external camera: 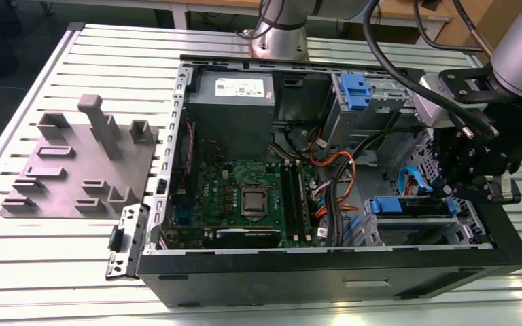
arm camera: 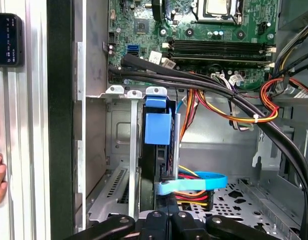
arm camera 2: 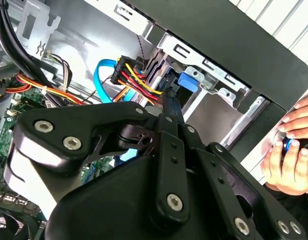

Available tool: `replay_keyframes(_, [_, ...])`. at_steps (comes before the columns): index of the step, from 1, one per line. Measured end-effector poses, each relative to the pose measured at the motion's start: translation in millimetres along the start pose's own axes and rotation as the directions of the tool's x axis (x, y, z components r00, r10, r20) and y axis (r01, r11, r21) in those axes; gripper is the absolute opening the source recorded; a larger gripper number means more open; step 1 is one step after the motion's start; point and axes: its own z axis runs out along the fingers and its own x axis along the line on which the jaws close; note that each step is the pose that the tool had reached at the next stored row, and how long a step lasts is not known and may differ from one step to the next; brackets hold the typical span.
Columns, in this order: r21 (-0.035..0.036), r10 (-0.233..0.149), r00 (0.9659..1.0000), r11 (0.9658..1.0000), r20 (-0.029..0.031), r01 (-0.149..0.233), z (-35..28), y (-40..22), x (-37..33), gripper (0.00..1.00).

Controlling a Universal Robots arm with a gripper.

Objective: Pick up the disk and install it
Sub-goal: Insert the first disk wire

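Note:
The disk (external camera: 404, 206) lies in the drive bay at the corner of the open computer case (external camera: 334, 272) on the exterior view's right, its blue carrier tab facing the motherboard. In the first wrist view the disk (arm camera: 158, 127) is seen edge-on, standing in the bay's metal slot. My gripper (external camera: 458, 193) is at the disk's outer end, above the case wall. In both wrist views the black fingers (arm camera: 166, 216) come together on that end, and the gripper (arm camera 2: 170, 107) points toward the blue tab (arm camera 2: 188, 82).
Orange, yellow and blue cables (arm camera: 204, 182) hang close beside the bay. A second blue carrier (external camera: 356, 92) sits in the upper bay. A grey fixture plate (external camera: 79, 163) with upright posts lies on the exterior view's left. A person's hand (arm camera 2: 294, 150) rests just outside the case.

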Motion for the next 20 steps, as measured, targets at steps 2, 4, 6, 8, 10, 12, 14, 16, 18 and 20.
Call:
replay_keyframes(2, [-0.0002, 0.000, 1.0000, 1.0000, 0.0004, 0.000, 0.0, 0.0, 0.0, 0.11])
replay_keyframes(4, [-0.0004, 0.000, 1.0000, 1.0000, 0.0008, 0.000, 0.0, 0.0, 0.1, 0.11])
replay_keyframes(6, [-0.0004, 0.000, 1.0000, 1.0000, 0.0010, 0.000, 0.2, 0.0, 2.2, 0.11])
replay_keyframes(8, [-0.0004, 0.000, 1.0000, 1.0000, 0.0010, 0.000, 0.2, 0.1, 5.7, 0.11])
replay_keyframes(10, [-0.0004, 0.000, 1.0000, 1.0000, 0.0010, 0.000, 0.2, 0.1, 5.7, 0.11])
replay_keyframes(12, [-0.0004, 0.000, 1.0000, 1.0000, 0.0008, 0.000, 0.1, 0.2, 5.7, 0.11])
replay_keyframes(14, [-0.0006, 0.000, 1.0000, 1.0000, 0.0032, 0.000, 0.0, 0.2, 5.8, 0.11])
replay_keyframes(16, [-0.0027, 0.002, 0.9999, 1.0000, 0.0114, -0.002, 0.3, -1.3, 5.8, 0.11])
replay_keyframes(18, [-0.0029, 0.002, 0.9999, 1.0000, 0.0115, -0.002, 0.3, -1.7, 5.8, 0.11])
replay_keyframes(20, [-0.0035, 0.002, 0.9999, 1.0000, 0.0129, -0.002, 0.6, -2.9, 6.0, 0.11])
